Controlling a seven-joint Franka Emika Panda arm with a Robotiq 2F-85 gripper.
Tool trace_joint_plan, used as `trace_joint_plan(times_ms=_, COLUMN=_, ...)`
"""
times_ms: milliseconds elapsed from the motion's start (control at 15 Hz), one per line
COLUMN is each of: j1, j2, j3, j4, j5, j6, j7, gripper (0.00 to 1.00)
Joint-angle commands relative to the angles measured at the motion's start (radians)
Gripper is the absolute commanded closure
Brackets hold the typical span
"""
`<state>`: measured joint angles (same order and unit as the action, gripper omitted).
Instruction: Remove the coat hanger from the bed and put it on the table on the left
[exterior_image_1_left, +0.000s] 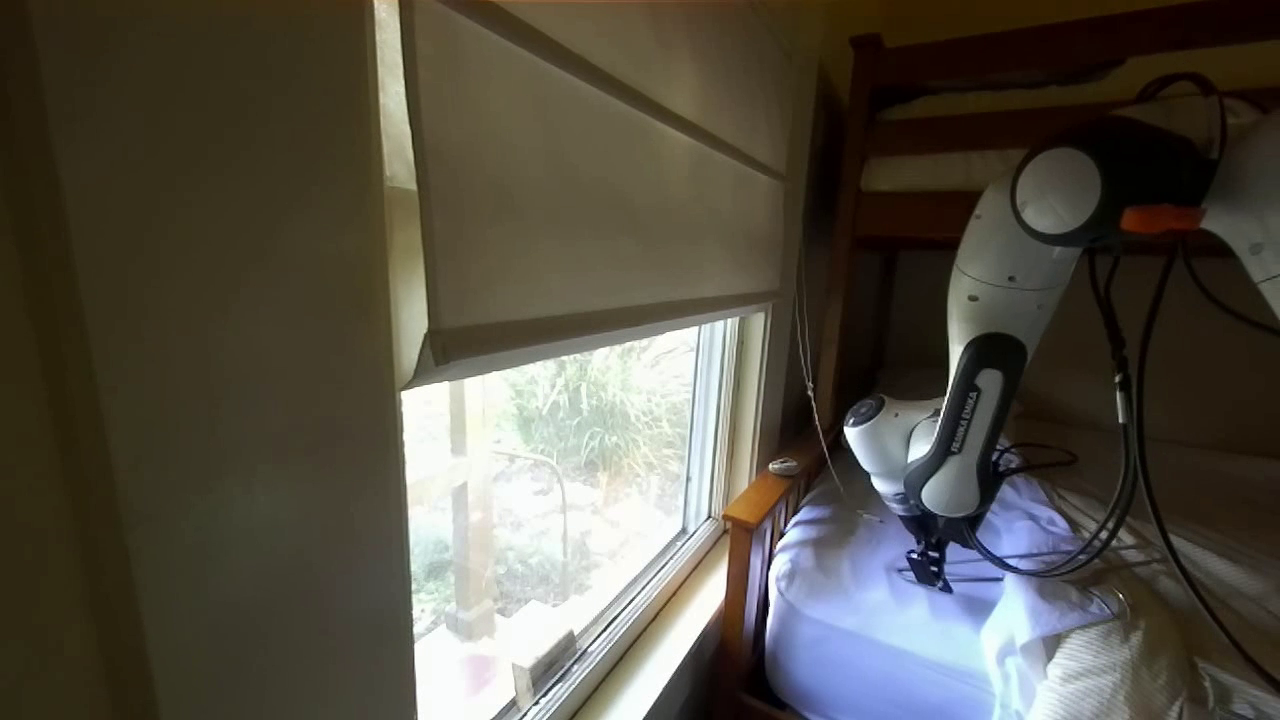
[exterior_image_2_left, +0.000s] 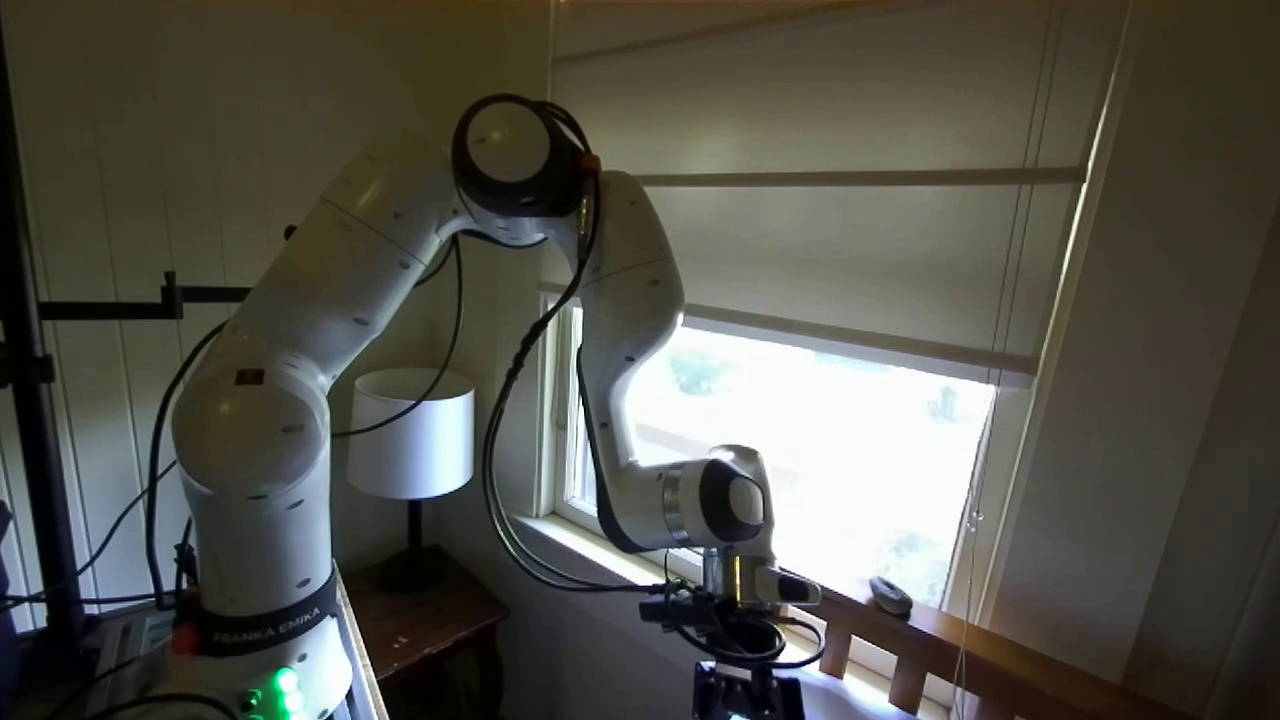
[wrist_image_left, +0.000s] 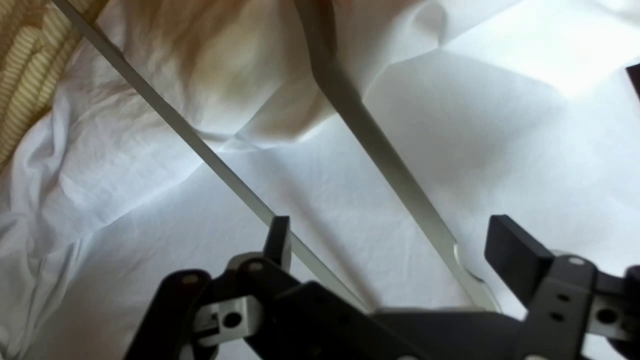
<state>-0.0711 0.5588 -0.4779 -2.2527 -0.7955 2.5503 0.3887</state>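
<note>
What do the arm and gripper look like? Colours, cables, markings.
Rounded white jointed robot arm with a black elbow housing, a small orange elbow piece and external black cables. White FRANKA EMIKA lettering on the black base band and black forearm panel; green lights on the white base. The black linkage gripper has blocky black finger pads and silvery brackets.

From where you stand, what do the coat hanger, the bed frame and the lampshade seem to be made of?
Coat hanger: plastic or coated metal, I can't tell which; its slim grey bars look smooth with a dull sheen.
Bed frame: probably varnished wood, judging by its orange-brown colour and soft shine.
Lampshade: likely fabric or paper, matte white, since its surface shades softly without glints.
</note>
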Motion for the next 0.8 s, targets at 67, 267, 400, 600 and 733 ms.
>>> trace_joint_plan(times_ms=67, j1=-0.009, j2=0.032, j3=0.010, j4=0.019, j5=-0.068, j6=-0.030, j7=0.027, gripper=0.00)
trace_joint_plan(times_ms=267, j1=-0.024, j2=0.041, j3=0.006, j4=0.021, j5=-0.065, j6=-0.043, j7=0.035, gripper=0.26)
trace_joint_plan(times_ms=400, j1=-0.027, j2=0.042, j3=0.003, j4=0.023, j5=-0.065, j6=-0.053, j7=0.044, gripper=0.41)
trace_joint_plan(times_ms=600, j1=-0.017, j2=0.024, j3=-0.004, j4=0.017, j5=-0.071, j6=-0.078, j7=0.077, gripper=0.62)
trace_joint_plan(times_ms=733, j1=0.000, j2=0.002, j3=-0.018, j4=0.006, j5=-0.088, j6=-0.091, j7=0.131, gripper=0.76)
